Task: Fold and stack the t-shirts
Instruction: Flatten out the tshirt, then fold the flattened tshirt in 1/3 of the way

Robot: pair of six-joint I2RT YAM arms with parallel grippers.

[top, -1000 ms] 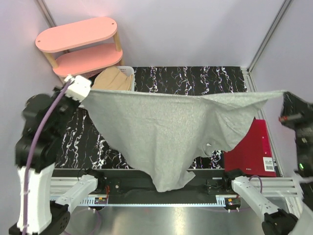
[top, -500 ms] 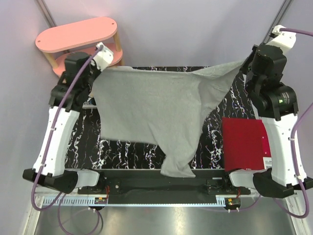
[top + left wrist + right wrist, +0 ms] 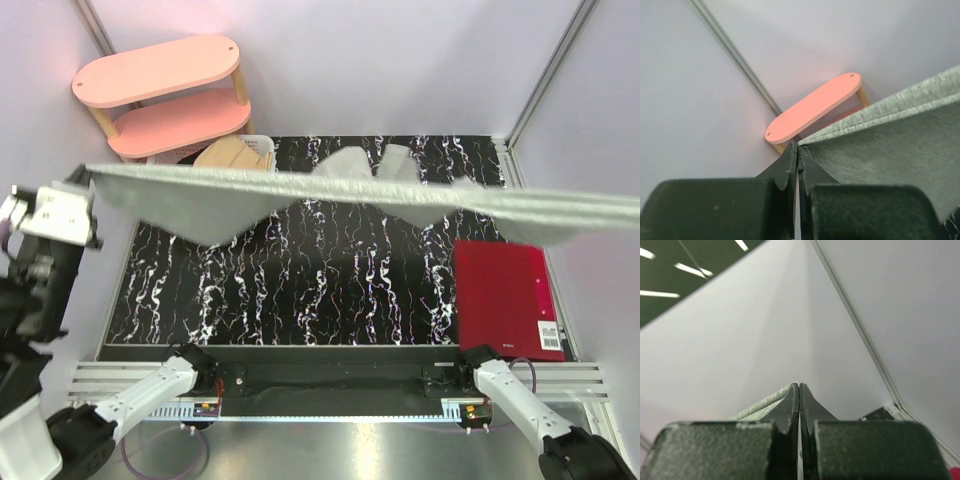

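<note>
A light heather grey t-shirt (image 3: pixel 330 195) is stretched in the air across the whole table, seen almost edge-on as a long band. My left gripper (image 3: pixel 799 150) is shut on its left corner, with grey fabric (image 3: pixel 890 150) running off to the right. The left arm (image 3: pixel 50 240) is raised at the left edge of the top view. My right gripper (image 3: pixel 799 387) is shut on the other corner, and grey fabric (image 3: pixel 762 405) trails off to its left; it is outside the top view. A tan-beige t-shirt (image 3: pixel 235 155) lies at the back left.
A red folder (image 3: pixel 500 295) lies flat on the right side of the black marbled table (image 3: pixel 300 290). A pink two-tier shelf (image 3: pixel 160 90) stands at the back left. A white basket (image 3: pixel 262 143) holds the tan shirt. Pale walls close in the sides.
Both arms swung from the table's far side up and toward the camera. The grey shirt, hanging down half a second ago, now spans the table as a taut, nearly flat band.
</note>
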